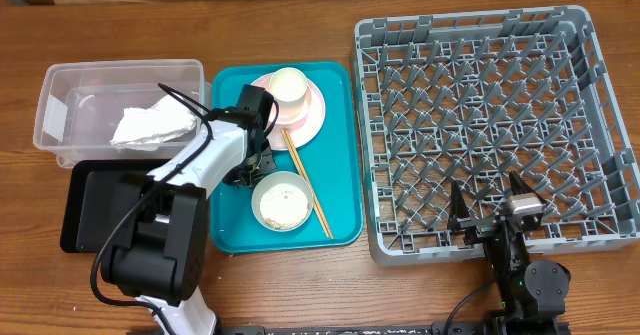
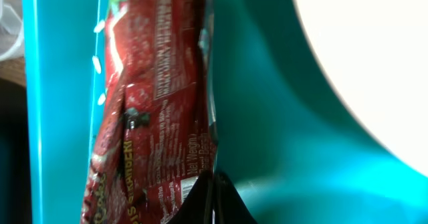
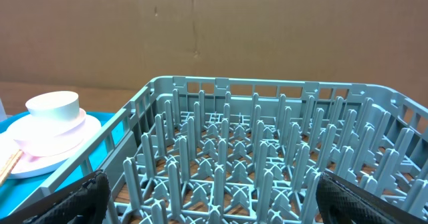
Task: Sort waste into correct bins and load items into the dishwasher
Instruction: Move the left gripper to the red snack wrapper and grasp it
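Note:
In the left wrist view a red printed wrapper (image 2: pixel 154 103) lies on the teal tray (image 2: pixel 281 137), with a few rice grains (image 2: pixel 98 63) by its left edge. My left gripper (image 2: pixel 214 200) is shut on the wrapper's right edge. From overhead, the left gripper (image 1: pixel 246 171) reaches down between the pink plate (image 1: pixel 312 117) with its cream cup (image 1: pixel 288 85) and the bowl of rice (image 1: pixel 282 201); the arm hides the wrapper. Chopsticks (image 1: pixel 308 187) lie beside the bowl. My right gripper (image 1: pixel 495 213) stands open over the near edge of the grey dish rack (image 1: pixel 480 95), holding nothing.
A clear tub (image 1: pixel 60 95) at back left holds a crumpled white napkin (image 1: pixel 150 127). In front of it sits a black tray (image 1: pixel 85 210). The right wrist view shows rack pegs (image 3: pixel 267 157) and, to the left, the cup (image 3: pixel 53 107) on the plate.

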Controlling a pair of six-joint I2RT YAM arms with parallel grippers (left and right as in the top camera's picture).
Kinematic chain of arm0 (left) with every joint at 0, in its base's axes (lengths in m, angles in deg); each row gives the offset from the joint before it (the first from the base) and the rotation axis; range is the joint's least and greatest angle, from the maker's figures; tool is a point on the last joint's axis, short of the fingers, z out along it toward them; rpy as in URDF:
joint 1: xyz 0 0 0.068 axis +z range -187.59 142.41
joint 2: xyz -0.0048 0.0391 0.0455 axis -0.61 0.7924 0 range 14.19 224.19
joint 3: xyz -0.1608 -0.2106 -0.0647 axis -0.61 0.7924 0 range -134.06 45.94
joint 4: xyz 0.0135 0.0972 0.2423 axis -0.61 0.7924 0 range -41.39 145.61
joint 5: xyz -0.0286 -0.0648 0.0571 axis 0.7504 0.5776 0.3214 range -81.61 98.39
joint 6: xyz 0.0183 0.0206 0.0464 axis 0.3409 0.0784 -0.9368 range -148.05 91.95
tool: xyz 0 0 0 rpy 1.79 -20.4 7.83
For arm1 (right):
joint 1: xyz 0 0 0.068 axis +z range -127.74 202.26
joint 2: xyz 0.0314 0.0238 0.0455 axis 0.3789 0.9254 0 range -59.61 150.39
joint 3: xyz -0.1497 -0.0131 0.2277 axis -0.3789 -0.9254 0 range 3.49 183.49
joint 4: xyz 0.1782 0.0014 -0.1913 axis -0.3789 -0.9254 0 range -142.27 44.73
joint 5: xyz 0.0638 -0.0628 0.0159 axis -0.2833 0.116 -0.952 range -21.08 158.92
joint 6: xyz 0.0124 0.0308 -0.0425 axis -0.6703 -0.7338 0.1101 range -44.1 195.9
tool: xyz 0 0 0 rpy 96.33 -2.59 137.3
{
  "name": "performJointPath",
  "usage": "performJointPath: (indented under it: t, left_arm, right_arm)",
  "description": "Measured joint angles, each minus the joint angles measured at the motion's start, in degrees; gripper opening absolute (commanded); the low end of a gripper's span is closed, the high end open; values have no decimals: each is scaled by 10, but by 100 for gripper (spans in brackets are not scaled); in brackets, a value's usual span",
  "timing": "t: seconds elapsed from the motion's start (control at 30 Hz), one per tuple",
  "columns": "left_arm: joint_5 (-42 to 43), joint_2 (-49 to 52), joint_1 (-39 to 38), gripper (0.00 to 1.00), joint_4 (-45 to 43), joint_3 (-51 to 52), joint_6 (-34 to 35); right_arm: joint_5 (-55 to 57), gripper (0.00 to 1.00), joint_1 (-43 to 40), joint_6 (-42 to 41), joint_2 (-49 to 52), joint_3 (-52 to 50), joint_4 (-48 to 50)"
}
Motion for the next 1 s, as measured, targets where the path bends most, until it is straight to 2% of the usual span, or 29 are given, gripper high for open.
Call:
performJointPath:
  t: [0.17, 0.4, 0.9, 1.0]
  left_arm:
    - [5, 0, 0, 4, 49, -41, -2]
    - [40, -29, 0, 4, 56, -93, -10]
    - [65, -43, 0, 5, 99, -92, -25]
    - [65, -43, 0, 10, 82, -80, -26]
  right_arm:
    - [0, 100, 0, 0, 0, 0, 0]
    - [0, 100, 0, 0, 0, 0, 0]
    - [0, 100, 0, 0, 0, 0, 0]
    - [0, 100, 0, 0, 0, 0, 0]
